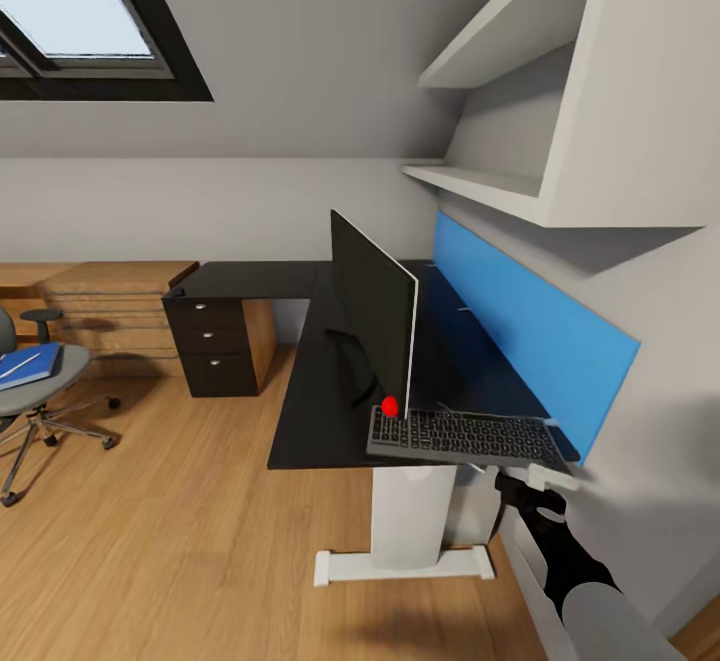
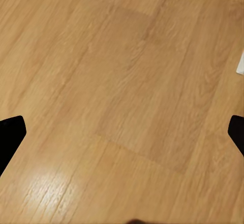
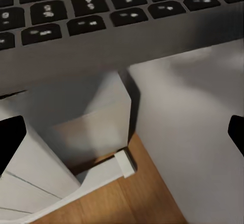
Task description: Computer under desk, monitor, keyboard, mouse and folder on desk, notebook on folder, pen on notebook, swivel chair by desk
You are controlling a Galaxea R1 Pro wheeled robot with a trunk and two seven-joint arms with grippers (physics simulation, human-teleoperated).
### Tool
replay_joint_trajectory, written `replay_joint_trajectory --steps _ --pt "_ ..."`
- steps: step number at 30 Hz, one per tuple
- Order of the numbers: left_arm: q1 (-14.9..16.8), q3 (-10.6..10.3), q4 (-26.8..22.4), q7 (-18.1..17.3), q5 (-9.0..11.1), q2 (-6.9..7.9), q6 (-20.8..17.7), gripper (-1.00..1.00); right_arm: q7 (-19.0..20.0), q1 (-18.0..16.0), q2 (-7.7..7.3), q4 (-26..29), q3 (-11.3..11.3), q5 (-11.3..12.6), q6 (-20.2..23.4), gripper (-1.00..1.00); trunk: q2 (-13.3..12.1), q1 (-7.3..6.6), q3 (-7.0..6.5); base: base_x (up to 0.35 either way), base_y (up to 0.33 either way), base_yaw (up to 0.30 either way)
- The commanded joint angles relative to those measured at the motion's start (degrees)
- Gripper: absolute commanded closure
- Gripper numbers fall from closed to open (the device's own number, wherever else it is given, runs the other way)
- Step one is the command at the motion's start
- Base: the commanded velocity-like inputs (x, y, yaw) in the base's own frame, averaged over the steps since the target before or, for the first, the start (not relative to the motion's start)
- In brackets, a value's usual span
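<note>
- keyboard [image 1: 462, 438] lies on near end of black desk [image 1: 310, 411], front edge overhanging the desk end, just beside monitor [image 1: 375, 316] base side; in right wrist view keyboard [image 3: 101, 16] is blurred and cut off by the frame.
- monitor stands on desk seen almost edge-on, screen face hard to read; red light [image 1: 389, 406] at lower corner, base mostly hidden behind panel.
- right gripper [image 1: 545, 479] sits at keyboard's near right corner, touching or right beside it; fingers [image 3: 10, 142] spread wide in the wrist view, nothing between them.
- left gripper [image 2: 122, 132] spread apart over bare wooden floor [image 2: 127, 82], holding nothing.
- swivel chair [image 1: 30, 396] well apart from desk at far left, cut off by frame edge; blue folder [image 1: 28, 366] on seat, thin white pen [image 1: 20, 359] on it, hard to make out.
- drawer unit [image 1: 215, 346] under far desk wing; white desk leg [image 1: 410, 521] below the near end; blue wall panel [image 1: 530, 336] behind the desk.
</note>
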State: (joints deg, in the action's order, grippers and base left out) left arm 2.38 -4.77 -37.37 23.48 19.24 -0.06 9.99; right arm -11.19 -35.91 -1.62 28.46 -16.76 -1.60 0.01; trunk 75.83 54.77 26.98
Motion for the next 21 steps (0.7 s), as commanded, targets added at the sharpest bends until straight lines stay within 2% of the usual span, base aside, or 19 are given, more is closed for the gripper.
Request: replay_joint_trajectory --steps 1,9,21 --pt "0.05 -0.35 0.01 0.38 0.61 0.06 0.36 -1.0 -0.07 -0.04 0.03 0.01 -0.12 -0.16 -0.12 -1.0 0.03 0.0 0.06 0.009 0.0 0.0" --pt "0.04 -0.41 0.01 0.39 0.62 0.06 0.3 -1.0 -0.06 -0.04 0.04 0.02 -0.12 -0.16 -0.35 -1.0 -3.18 -1.76 -1.38 0.002 0.0 0.0" --pt "0.05 -0.41 0.01 0.36 0.62 0.06 0.3 -1.0 -0.06 -0.04 0.04 0.02 -0.12 -0.16 -0.36 -1.0 -3.18 -1.76 -1.38 0.005 0.0 0.0"
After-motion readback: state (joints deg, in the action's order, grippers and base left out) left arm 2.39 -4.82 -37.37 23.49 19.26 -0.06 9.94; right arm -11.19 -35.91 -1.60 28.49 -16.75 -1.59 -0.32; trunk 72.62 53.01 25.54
